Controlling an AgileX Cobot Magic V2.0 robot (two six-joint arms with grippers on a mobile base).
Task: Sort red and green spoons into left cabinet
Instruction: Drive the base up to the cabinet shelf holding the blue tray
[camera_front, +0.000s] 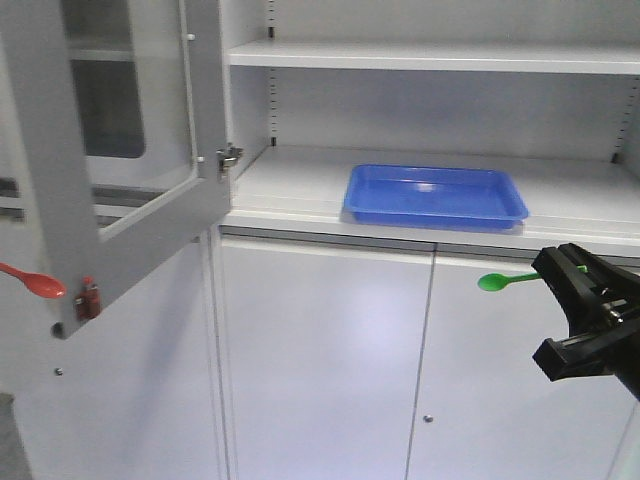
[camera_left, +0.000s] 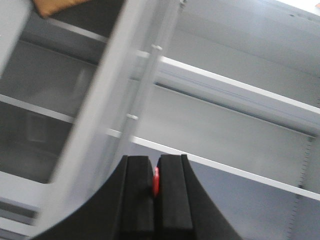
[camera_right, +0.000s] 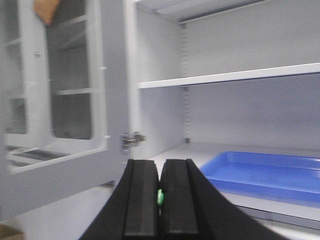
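The green spoon (camera_front: 505, 281) is held pinched in the right gripper (camera_front: 566, 268) at the near right, just below the front edge of the open shelf of the cabinet (camera_front: 290, 190), on which a blue tray (camera_front: 430, 217) is seen resting. At the left edge, beside the swung-open glass door (camera_front: 60, 200), the red spoon (camera_front: 38, 284) is clamped by the left gripper (camera_left: 155, 167), its black fingers pressed onto a red sliver. Both spoons are pictured outside the cabinet.

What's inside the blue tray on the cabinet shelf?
The blue tray shows only bare floor with light glare. Its raised near rim hides a thin strip of floor behind it.
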